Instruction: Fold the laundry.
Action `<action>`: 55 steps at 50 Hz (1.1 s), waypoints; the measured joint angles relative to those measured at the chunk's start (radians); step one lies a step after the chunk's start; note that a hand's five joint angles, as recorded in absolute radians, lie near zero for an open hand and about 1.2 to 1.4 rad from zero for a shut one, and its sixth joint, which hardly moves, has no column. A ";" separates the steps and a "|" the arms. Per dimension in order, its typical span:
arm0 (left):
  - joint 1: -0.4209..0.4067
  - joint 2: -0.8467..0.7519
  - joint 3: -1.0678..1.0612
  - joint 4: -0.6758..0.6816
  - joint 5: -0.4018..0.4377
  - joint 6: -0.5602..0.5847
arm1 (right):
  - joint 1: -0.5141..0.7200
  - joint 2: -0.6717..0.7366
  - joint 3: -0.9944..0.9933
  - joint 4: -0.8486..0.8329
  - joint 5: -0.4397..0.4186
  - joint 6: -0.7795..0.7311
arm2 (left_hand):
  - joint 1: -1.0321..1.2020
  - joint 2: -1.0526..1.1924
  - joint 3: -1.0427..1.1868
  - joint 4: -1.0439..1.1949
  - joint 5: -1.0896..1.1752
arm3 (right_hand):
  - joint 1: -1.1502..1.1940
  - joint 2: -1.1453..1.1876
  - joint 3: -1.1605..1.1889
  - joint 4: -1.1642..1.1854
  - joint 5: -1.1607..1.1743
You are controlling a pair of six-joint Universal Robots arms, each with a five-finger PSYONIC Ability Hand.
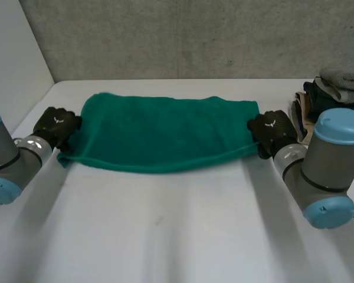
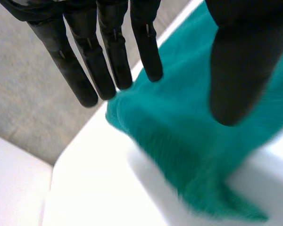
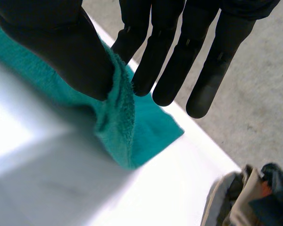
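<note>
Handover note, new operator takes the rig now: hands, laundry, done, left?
Left hand: at the left end of the green towel, grip unclear.
Right hand: pinching the towel's right end.
Towel lies spread lengthwise on the white table, apparently doubled once.
Pile of other laundry sits on the table beside the right arm.
To do: finish folding the towel; the pile may follow.

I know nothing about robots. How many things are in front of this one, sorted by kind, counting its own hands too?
1 green towel, spread across the table
2 robot hands: the left hand and the right hand, one at each end of the towel
1 pile of other laundry at the table's edge, its pieces too overlapped to count
Total: 4
</note>
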 measured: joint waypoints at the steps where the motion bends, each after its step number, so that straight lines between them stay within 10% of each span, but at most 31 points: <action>1: 0.004 -0.006 -0.002 0.003 -0.002 0.008 | -0.002 0.001 0.007 -0.004 0.000 -0.003 | -0.051 -0.055 -0.055 -0.059 -0.062 | 0.000 0.000 0.000 0.000 0.000; 39: 0.063 0.125 -0.089 -0.215 0.048 0.056 | -0.036 -0.040 0.080 -0.045 -0.016 -0.021 | -0.207 -0.233 -0.240 -0.250 -0.248 | 0.000 0.000 0.000 0.000 0.000; 51: 0.050 -0.014 0.035 -0.204 0.031 0.083 | -0.031 -0.039 0.082 -0.046 -0.015 -0.022 | 0.062 0.022 0.018 0.021 0.015 | 0.000 0.000 0.000 0.000 0.000; 55: 0.046 -0.059 0.093 -0.204 0.014 0.098 | -0.034 -0.041 0.081 -0.046 -0.015 -0.022 | 0.465 0.410 0.401 0.396 0.387 | 0.000 0.000 0.000 0.000 0.000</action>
